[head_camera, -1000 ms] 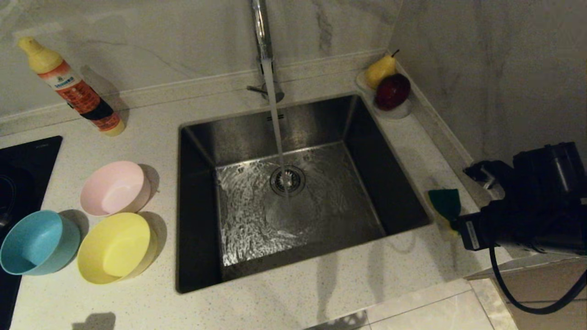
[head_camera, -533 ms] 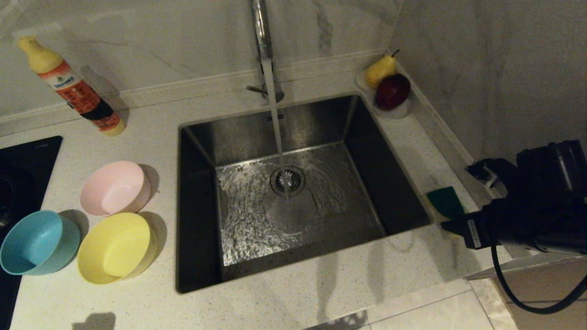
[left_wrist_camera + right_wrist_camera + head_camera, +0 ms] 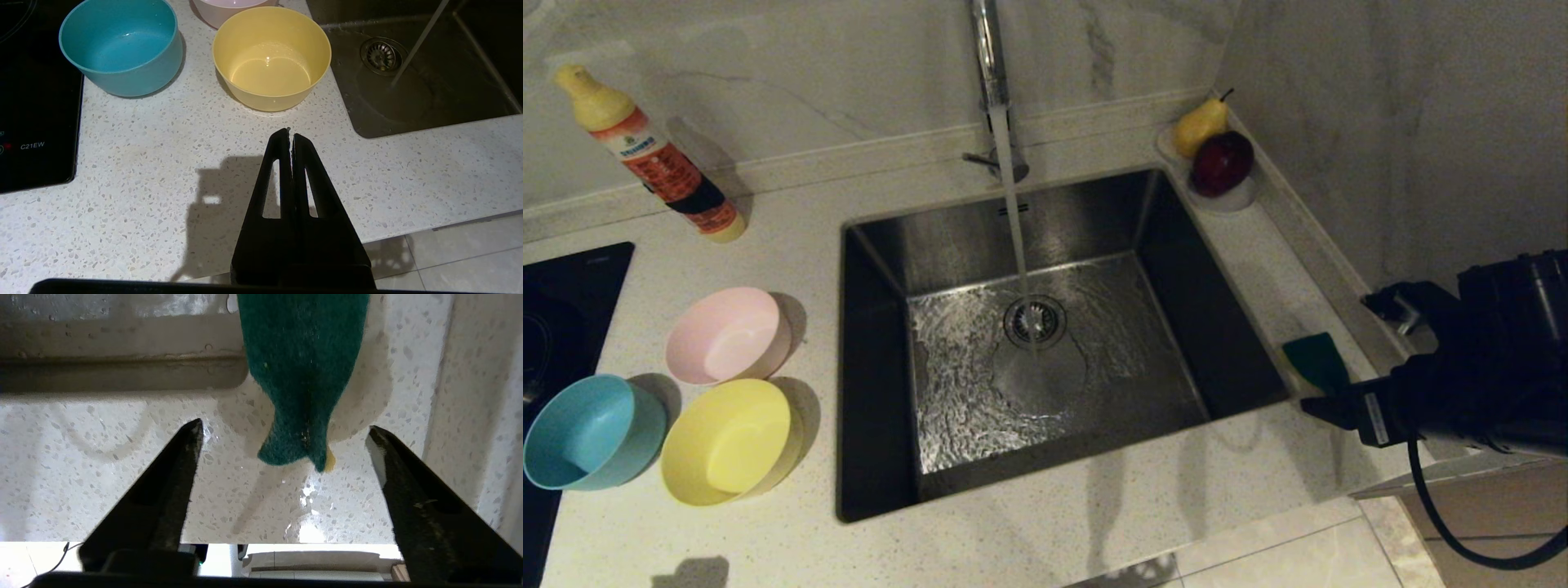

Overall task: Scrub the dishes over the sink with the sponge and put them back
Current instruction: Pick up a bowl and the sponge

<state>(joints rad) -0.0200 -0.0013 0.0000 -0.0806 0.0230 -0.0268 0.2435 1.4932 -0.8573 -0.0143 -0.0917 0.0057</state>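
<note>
The sponge lies green side up on the counter at the sink's right rim. My right gripper is open just in front of it. Its fingers stand wide on either side of the sponge's near end without touching it. Left of the sink stand three bowls: pink, yellow and blue. My left gripper is shut and empty over the counter's front edge, short of the yellow bowl.
Water runs from the tap onto the drain. A soap bottle leans at the back left. A white dish with fruit sits at the back right corner. The black stove top is at far left. A wall lies close on the right.
My right gripper has opened and let go of the sponge, which has settled flat on the counter. The gripper has hardly moved. The left arm has not moved.
</note>
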